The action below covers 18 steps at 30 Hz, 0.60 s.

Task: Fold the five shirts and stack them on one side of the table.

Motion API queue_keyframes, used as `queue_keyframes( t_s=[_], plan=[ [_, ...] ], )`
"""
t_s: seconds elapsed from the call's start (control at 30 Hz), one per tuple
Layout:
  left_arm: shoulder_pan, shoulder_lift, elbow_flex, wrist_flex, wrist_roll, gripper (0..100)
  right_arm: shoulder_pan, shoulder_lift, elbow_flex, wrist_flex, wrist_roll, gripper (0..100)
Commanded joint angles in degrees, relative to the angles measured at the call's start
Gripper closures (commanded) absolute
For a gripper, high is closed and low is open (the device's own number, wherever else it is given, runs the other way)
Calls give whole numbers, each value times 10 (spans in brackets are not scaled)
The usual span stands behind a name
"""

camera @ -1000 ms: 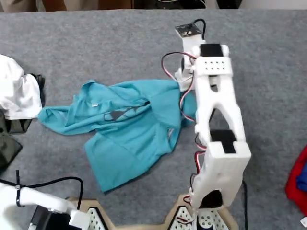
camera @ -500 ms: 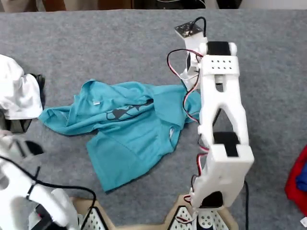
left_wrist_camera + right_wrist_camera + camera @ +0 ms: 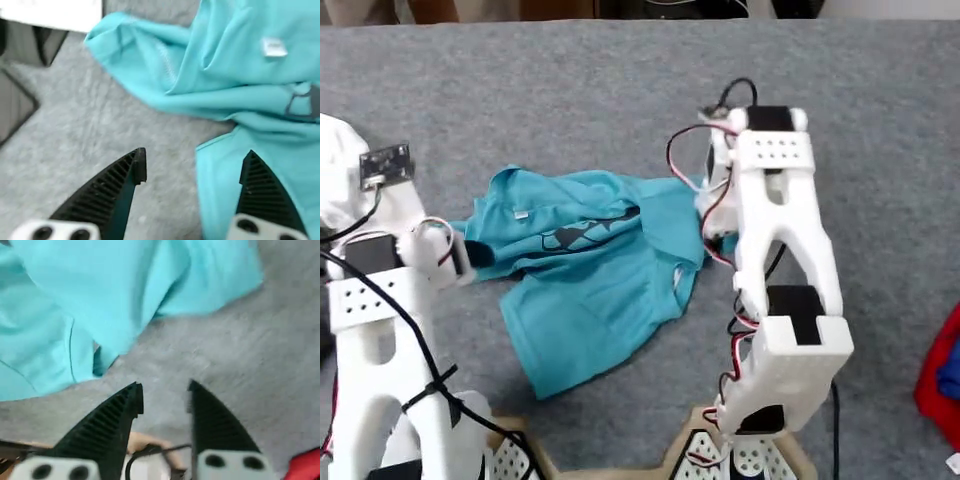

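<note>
A teal shirt (image 3: 590,275) lies crumpled in the middle of the grey table (image 3: 570,90). My left gripper (image 3: 472,255) is at its left sleeve. In the left wrist view this gripper (image 3: 195,155) is wide open above the table, with the teal shirt (image 3: 240,75) just beyond its fingertips and under one finger. My right arm (image 3: 775,230) stands over the shirt's right edge. My right gripper (image 3: 165,387) is open over bare table, the teal shirt's edge (image 3: 100,305) just ahead of it. Neither gripper holds anything.
A white shirt (image 3: 340,165) lies at the table's left edge, behind the left arm, with dark objects (image 3: 15,100) beside it. A red and blue garment (image 3: 942,375) sits at the right edge. Bare grey table stretches along the far side.
My left arm has come in from the lower left and swung up to the shirt's left sleeve. My right arm has drawn back slightly toward the shirt's right edge.
</note>
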State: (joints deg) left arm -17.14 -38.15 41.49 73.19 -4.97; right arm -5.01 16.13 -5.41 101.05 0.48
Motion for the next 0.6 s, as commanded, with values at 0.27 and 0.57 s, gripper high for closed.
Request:
queue_keyframes(
  t_s=[0.27, 0.57],
  plan=[
    [42, 94, -45, -119, 87, 694, -47, -30, 101, -149, -111, 877],
    [39, 176, -90, -118, 91, 731, -48, 73, 90, -238, -116, 909]
  ],
)
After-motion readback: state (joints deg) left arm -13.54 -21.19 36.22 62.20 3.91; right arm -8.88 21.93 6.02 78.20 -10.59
